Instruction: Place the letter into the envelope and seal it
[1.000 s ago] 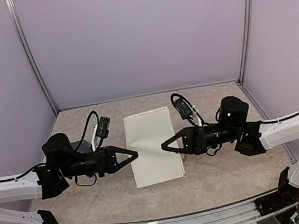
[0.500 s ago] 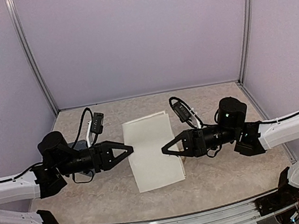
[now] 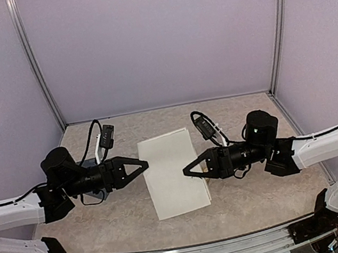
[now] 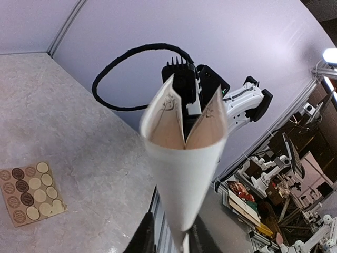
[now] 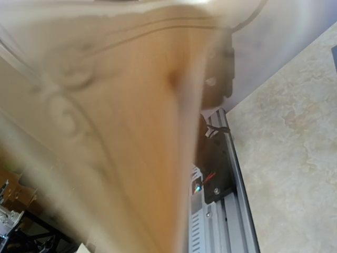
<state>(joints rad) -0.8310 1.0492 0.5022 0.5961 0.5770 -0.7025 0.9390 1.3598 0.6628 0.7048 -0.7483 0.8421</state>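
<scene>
The letter (image 3: 171,173) hangs above the table between my two grippers, with its plain white back facing up. My left gripper (image 3: 145,165) is slightly open at its left edge. In the left wrist view the sheet (image 4: 181,158) curls into a fold that rises out of the gripper (image 4: 179,241), and the beige bordered side shows inside. My right gripper (image 3: 185,171) pinches the right edge. In the right wrist view the blurred beige letter (image 5: 116,137) fills most of the frame and hides the fingers. The envelope is mostly hidden under my left arm; only a grey-blue bit (image 3: 99,195) shows.
A small tan sticker sheet (image 4: 29,192) lies on the marbled table (image 3: 252,197) near the right arm. The aluminium frame rail (image 3: 196,252) runs along the near edge. Purple walls close in the back and both sides.
My left gripper has drawn back to the left and slightly away. The letter has turned a little. My right gripper has dipped slightly and still holds the sheet.
</scene>
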